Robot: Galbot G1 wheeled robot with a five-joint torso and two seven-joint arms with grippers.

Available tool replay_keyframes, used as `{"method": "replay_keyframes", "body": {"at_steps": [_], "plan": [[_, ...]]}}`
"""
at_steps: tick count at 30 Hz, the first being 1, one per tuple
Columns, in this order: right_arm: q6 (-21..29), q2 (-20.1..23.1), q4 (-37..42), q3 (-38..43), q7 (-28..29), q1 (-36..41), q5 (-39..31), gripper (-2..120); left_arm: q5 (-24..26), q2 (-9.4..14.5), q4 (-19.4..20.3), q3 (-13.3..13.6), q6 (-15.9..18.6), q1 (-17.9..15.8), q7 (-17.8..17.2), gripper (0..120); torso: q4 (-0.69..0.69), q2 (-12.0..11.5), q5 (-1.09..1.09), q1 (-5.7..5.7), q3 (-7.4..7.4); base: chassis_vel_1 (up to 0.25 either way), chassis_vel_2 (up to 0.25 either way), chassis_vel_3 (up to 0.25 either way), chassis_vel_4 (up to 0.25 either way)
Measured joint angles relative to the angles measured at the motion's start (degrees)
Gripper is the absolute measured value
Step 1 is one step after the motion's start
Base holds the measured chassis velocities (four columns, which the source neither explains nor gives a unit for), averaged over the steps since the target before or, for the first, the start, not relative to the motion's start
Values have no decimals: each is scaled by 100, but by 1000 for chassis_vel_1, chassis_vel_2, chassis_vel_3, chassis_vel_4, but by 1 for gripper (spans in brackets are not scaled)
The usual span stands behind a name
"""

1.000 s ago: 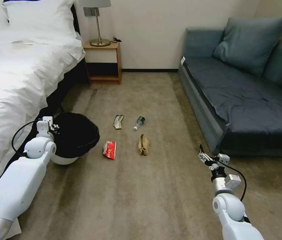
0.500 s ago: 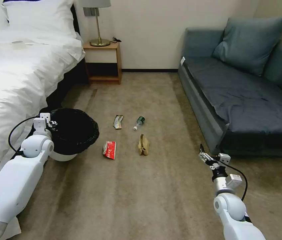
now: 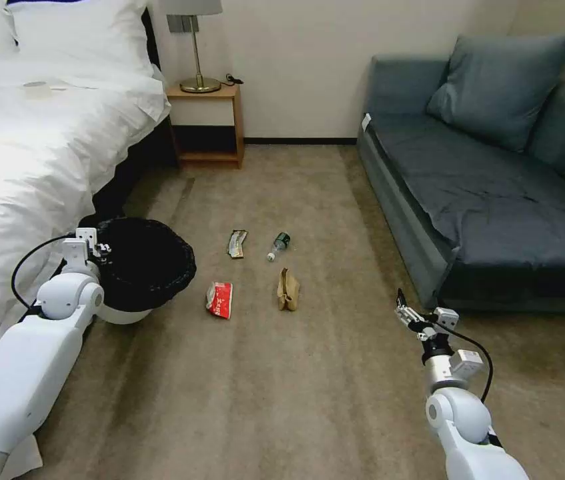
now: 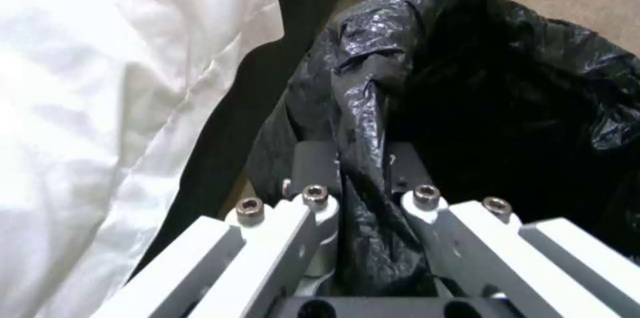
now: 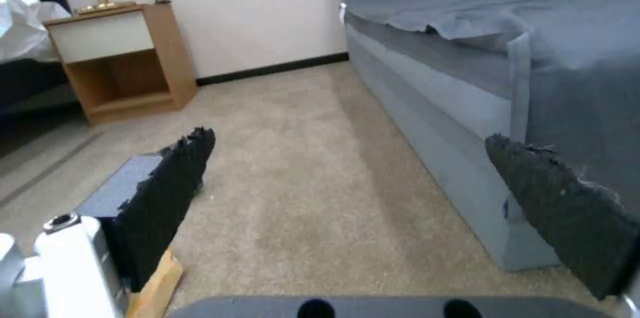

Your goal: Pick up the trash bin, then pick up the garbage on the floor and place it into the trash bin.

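Observation:
The trash bin (image 3: 145, 263), white with a crinkly black liner, is on the left by the bed. My left gripper (image 3: 97, 248) is shut on its near-left rim; in the left wrist view the fingers (image 4: 313, 168) pinch a fold of the liner on the trash bin (image 4: 507, 88). The garbage lies on the carpet to the bin's right: a red-and-white wrapper (image 3: 219, 299), a tan paper bag (image 3: 287, 291), a small bottle (image 3: 278, 245) and a dark-and-gold wrapper (image 3: 236, 243). My right gripper (image 3: 403, 311) (image 5: 348, 137) hangs open and holds nothing, off to the right near the sofa.
A white bed (image 3: 22, 153) lines the left side. A wooden nightstand (image 3: 207, 127) with a lamp stands against the back wall. A blue-grey sofa (image 3: 482, 193) runs along the right. Open carpet (image 3: 282, 387) stretches between the arms.
My left arm and the bin it holds have shifted a little to the left, toward the bed. The right gripper has barely moved. The garbage lies where it was.

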State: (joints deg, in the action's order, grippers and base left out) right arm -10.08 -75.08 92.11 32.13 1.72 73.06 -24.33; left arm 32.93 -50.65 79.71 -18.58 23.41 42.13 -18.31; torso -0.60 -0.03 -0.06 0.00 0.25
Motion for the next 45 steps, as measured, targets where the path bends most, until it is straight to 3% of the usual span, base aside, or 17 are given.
{"method": "replay_keyframes", "body": {"at_steps": [45], "plan": [[-61, -57, -277, -81, -183, -199, 22, 100, -36, 4, -231, 36, -156, -138, 109, 5, 0, 0, 0, 0, 0, 0, 0, 0, 0]]}}
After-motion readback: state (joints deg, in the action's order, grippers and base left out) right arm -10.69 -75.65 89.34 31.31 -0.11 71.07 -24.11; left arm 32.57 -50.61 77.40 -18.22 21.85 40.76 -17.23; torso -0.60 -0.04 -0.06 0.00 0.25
